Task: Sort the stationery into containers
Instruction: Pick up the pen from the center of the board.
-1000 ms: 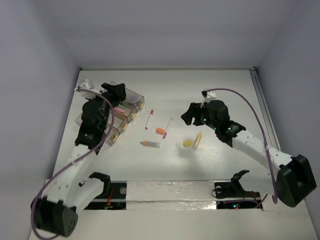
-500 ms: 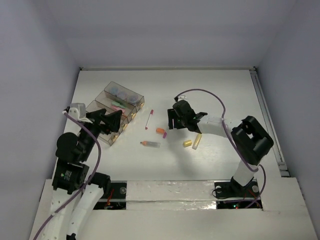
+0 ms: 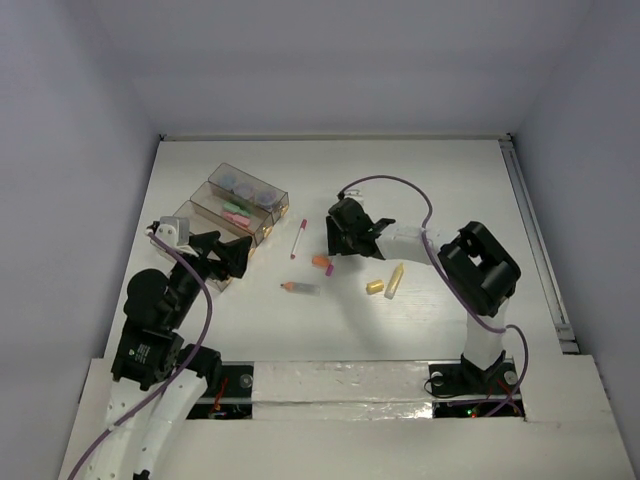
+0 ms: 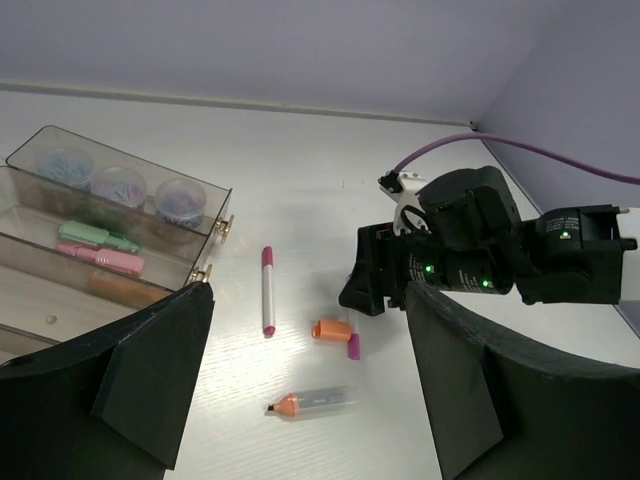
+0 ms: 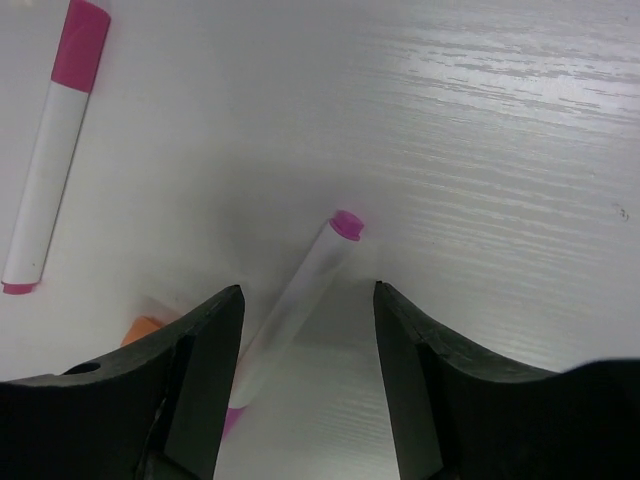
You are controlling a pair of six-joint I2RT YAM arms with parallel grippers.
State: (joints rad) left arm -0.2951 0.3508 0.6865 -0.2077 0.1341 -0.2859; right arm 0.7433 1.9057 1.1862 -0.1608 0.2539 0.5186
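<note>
The containers (image 3: 213,216) (image 4: 213,214) stand in a row at the back left; one holds blue-grey discs (image 4: 120,186), the one beside it pink and green sticks (image 4: 100,250). A white pen (image 5: 295,300) (image 3: 329,269) with magenta ends lies between the fingers of my right gripper (image 5: 307,295) (image 3: 339,240) (image 4: 385,285), which is open and low over it. A second pen (image 3: 299,239) (image 4: 267,290) (image 5: 48,190) lies to its left. My left gripper (image 3: 228,258) (image 4: 308,295) hangs open and holds nothing, near the containers' front ends.
An orange stub (image 3: 320,262) (image 4: 331,329) (image 5: 146,328) touches the pen's near end. An orange-tipped highlighter (image 3: 300,288) (image 4: 312,402) with a clear body lies nearer the arms. Two yellow sticks (image 3: 394,280) lie to the right. Walls close the table's back and sides.
My right gripper swung left and came down astride the pen, its jaws narrowing slightly. My left arm drew back from over the containers toward the near left.
</note>
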